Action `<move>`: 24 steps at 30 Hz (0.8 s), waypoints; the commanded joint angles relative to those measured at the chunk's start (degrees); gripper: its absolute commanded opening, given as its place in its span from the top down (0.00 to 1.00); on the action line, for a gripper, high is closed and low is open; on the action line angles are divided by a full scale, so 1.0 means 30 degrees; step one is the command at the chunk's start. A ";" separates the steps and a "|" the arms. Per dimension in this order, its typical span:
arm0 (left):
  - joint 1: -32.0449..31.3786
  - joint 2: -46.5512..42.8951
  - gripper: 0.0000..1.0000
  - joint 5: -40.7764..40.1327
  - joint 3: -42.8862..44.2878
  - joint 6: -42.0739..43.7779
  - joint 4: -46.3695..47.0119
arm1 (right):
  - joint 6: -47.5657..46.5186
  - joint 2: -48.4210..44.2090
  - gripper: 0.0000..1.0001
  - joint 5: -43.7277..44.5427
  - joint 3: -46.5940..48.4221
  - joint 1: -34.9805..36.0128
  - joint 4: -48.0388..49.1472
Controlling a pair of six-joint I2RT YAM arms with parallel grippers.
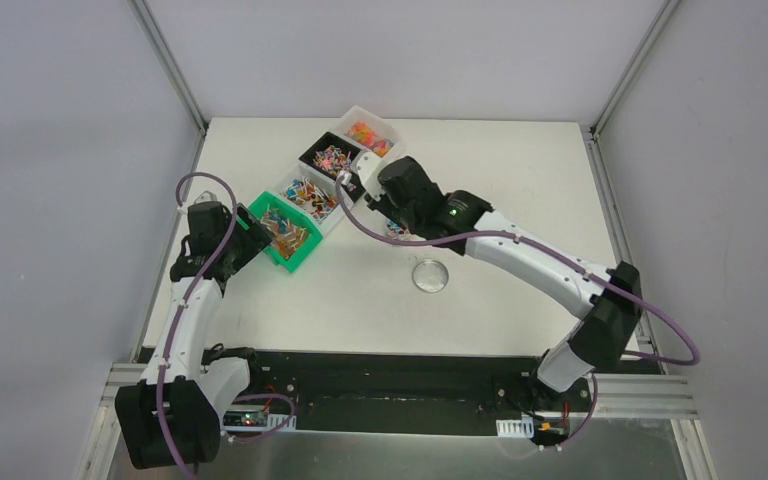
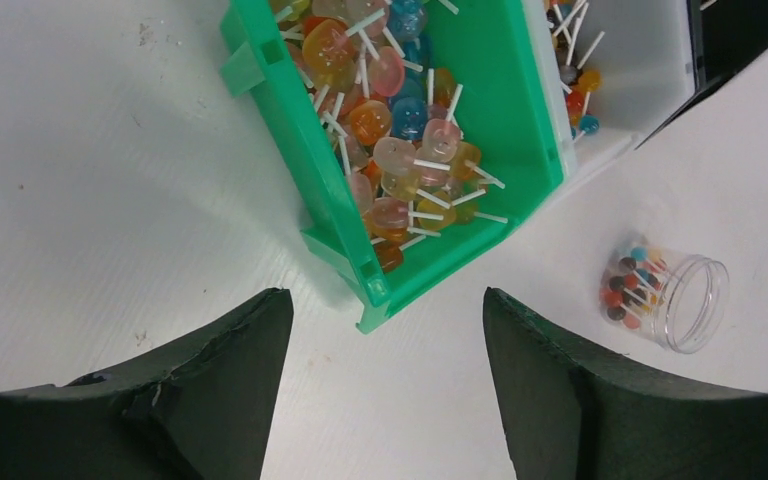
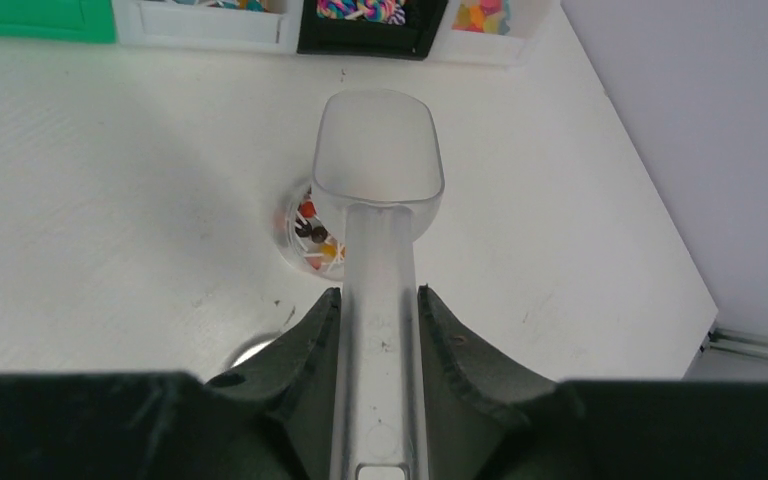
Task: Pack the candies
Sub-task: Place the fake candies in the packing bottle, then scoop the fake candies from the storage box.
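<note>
The candies (image 2: 390,120) are small bright sweets on white sticks, heaped in a green bin (image 2: 505,110). More of them lie in a clear round jar (image 2: 672,295) on the table to its right. My left gripper (image 2: 385,296) hangs open just short of the green bin's near corner, holding nothing. In the overhead view it (image 1: 252,232) sits at that bin's (image 1: 287,235) left side. My right gripper (image 3: 380,296) is shut on the handle of a clear scoop (image 3: 380,150). The scoop's bowl is empty and hovers over the jar (image 3: 305,228), hiding most of it.
Beyond the green bin, a white bin (image 1: 310,196), a black bin (image 1: 328,155) and another white bin (image 1: 370,131) run diagonally toward the back, all with sweets. The jar's clear lid (image 1: 430,276) lies flat mid-table. The right arm (image 1: 520,250) crosses above the jar.
</note>
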 commanded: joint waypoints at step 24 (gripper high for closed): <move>0.0082 0.4450 0.41 0.0431 -0.0149 -0.1115 0.0332 | 0.0354 1.3195 1.00 -0.1809 1.4363 0.1361 -0.2424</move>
